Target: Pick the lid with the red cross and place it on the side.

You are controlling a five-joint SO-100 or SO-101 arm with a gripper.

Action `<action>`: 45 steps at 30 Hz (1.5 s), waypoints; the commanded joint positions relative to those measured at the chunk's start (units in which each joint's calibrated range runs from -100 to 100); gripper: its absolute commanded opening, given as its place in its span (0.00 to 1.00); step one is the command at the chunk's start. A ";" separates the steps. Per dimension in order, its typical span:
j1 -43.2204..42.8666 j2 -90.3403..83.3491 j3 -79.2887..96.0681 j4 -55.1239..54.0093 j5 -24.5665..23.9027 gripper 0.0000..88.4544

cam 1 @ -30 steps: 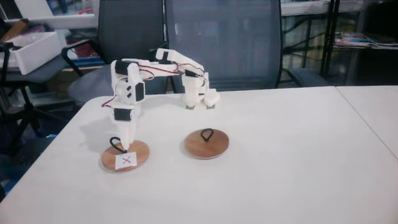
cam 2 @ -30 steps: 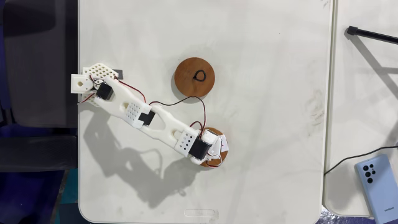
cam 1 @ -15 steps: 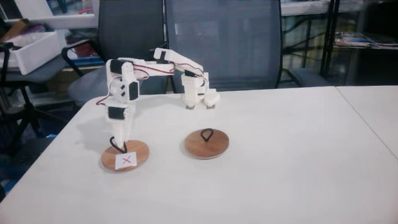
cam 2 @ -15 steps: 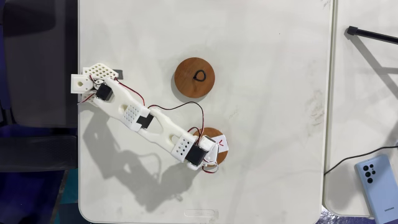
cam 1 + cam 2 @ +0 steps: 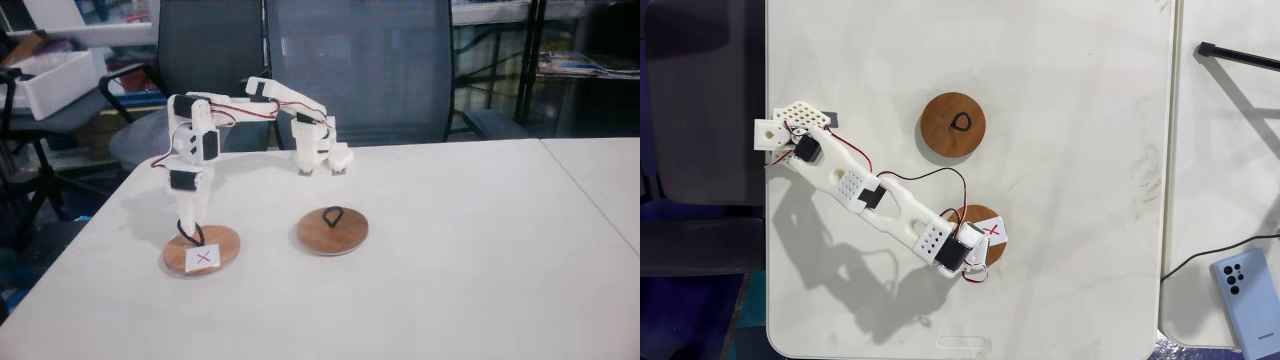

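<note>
2 wooden lids, 1 claw at a loop

1 white claw (image 5: 188, 232) points down at the black loop handle of the lid with the red cross (image 5: 203, 250); whether it grips the loop I cannot tell. That lid lies flat on the white table (image 5: 450, 250). At 3 o'clock, apart from it, sits the plain lid (image 5: 332, 231). At 5 o'clock in a fixed view lies a phone (image 5: 1246, 302).

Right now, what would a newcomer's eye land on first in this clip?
The white arm bends down so its fingers meet the black loop of the lid with the red cross, near the table's left edge in the side-on fixed view. A plain wooden lid sits just right of it.
</note>
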 commanded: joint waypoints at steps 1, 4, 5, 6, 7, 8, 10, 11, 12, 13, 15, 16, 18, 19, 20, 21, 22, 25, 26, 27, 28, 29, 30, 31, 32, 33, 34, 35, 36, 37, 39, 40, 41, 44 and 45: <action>0.00 -0.72 -1.62 0.25 0.12 0.13; 0.00 -0.72 -1.62 0.25 0.12 0.11; 0.00 -0.80 -1.62 0.25 0.12 0.10; 0.00 -0.80 -1.62 0.25 0.12 0.09; 0.00 -0.97 -1.62 0.25 0.12 0.09; 0.00 -1.14 -1.62 0.25 0.12 0.09; 0.00 -1.31 -1.62 0.25 0.12 0.09; 0.00 -1.31 -1.62 0.25 0.12 0.09; 0.00 -1.31 -1.62 0.25 0.12 0.09; 0.07 -1.31 -1.62 0.25 0.07 0.09; 0.15 -1.40 -1.62 0.25 0.07 0.09; 0.15 -1.40 -1.62 0.25 0.07 0.09; 0.15 -1.40 -1.62 0.25 -0.02 0.09; 0.07 -1.40 -1.62 0.25 -0.02 0.09; 0.07 -1.40 -1.62 0.25 -0.17 0.09; 0.07 -1.40 -1.62 0.25 -0.27 0.08; 0.00 -1.40 -1.62 0.25 -0.32 0.08; 0.00 -1.40 -1.62 0.25 -0.41 0.07; 0.00 -1.40 -1.62 0.25 -0.41 0.06; 0.00 -1.40 -1.62 0.25 -0.41 0.05; 0.00 -1.40 -1.62 0.25 -0.41 0.04; 0.00 -1.40 -1.62 0.25 -0.41 0.03; 0.00 -1.40 -1.62 0.25 -0.41 0.02; 0.00 -1.40 -1.62 0.25 -0.41 0.02; 0.00 -1.40 -1.62 0.25 -0.41 0.02; 0.00 -1.40 -1.62 0.25 -0.41 0.02; 0.00 -1.40 -1.62 0.25 -0.41 0.02; 0.00 -1.40 -1.62 0.25 -0.41 0.02; 0.00 -1.40 -1.62 0.25 -0.46 0.02; 0.00 -1.40 -1.62 0.25 -0.46 0.02; 0.00 -1.40 -1.62 0.25 -0.46 0.02; 0.00 -1.40 -1.62 0.25 -0.46 0.02; 0.00 -1.40 -1.62 0.25 -0.46 0.02; -0.08 -1.40 -1.62 0.25 -0.32 0.02; -0.08 -1.40 -1.62 0.25 -0.27 0.02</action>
